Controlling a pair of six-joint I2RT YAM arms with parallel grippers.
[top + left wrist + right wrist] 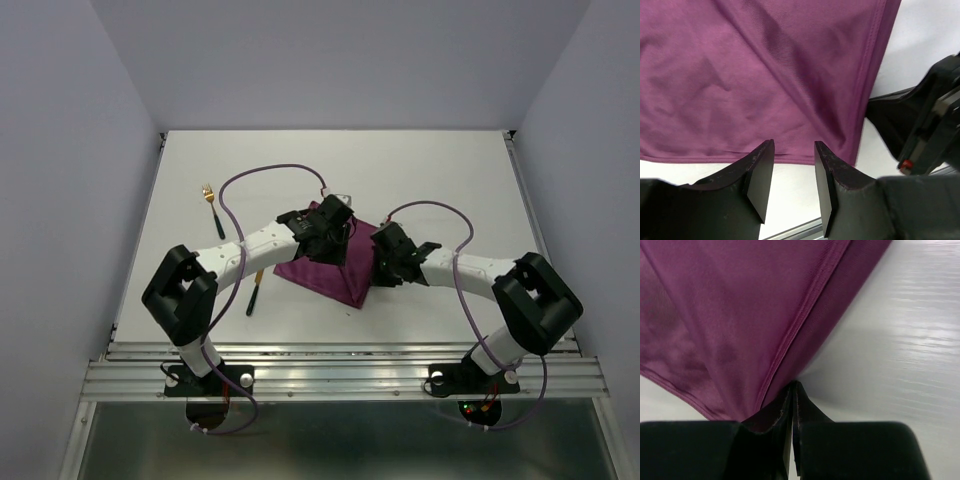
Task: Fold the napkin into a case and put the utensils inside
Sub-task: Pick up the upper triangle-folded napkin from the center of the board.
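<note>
Thin plum-purple cloth napkin [335,275], frame centre. I run clenched, empty right gripper along its edge, likely to press fold flat; left gripper [792,155] unclenched, empty, at hem.

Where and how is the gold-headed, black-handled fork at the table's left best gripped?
By its slim black handle, from straight above, closing across its narrow width. The gold-headed fork lies flat on the white table, well apart from the plum-purple cloth napkin, so a side approach would probably find no room underneath it.
</note>
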